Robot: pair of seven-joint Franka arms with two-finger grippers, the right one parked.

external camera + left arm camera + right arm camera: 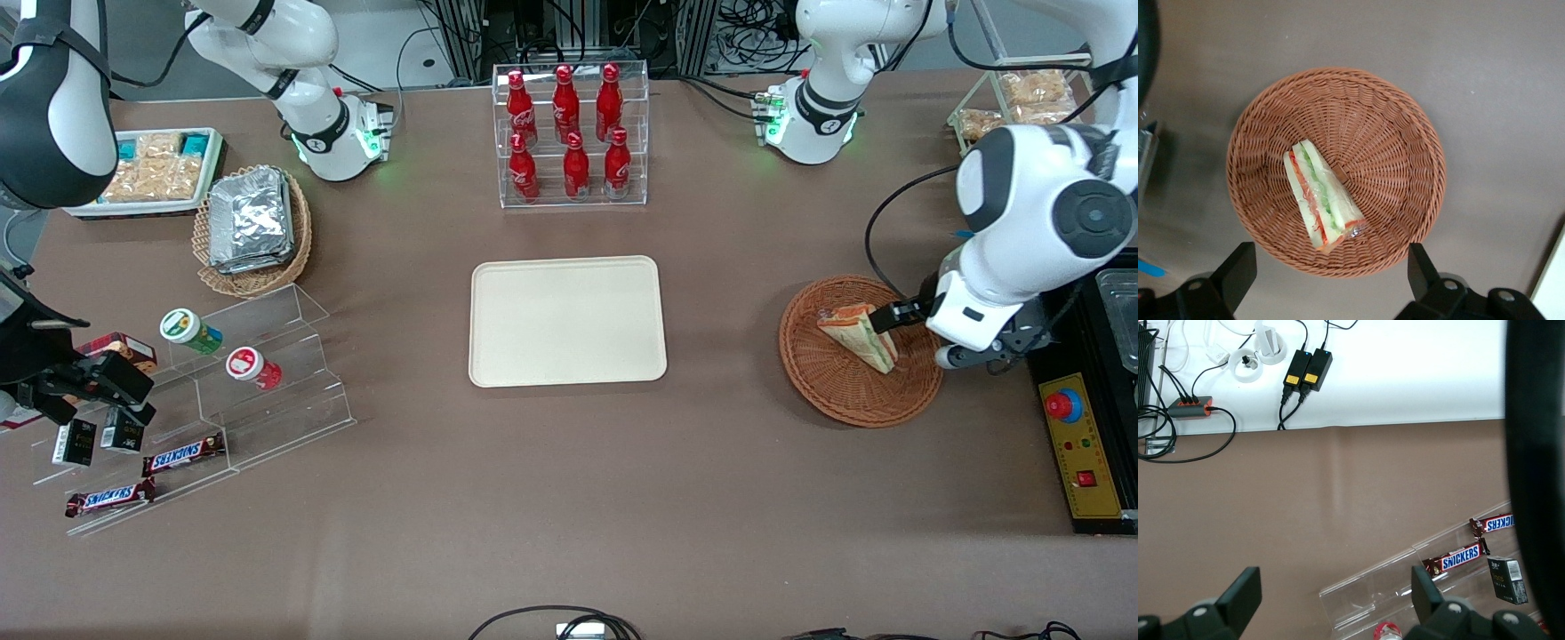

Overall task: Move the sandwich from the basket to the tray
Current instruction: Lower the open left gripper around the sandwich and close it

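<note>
Nearest us, two bars (182,454) marked SNICKERS lay on a clear stepped stand, labels up for easy reading. Farther in, the sandwich (860,336) rested on its side in the basket (836,396), toward the working arm's end of the counter (569,498). Our claw (1331,280) hung above it, fingers (1238,270) spread wide and apart from the wedge, which we judged a line-up for the grasp. The tray (567,321) waited bare at mid-counter. Farthest stood red bottles (569,129), script unreadable.
</note>
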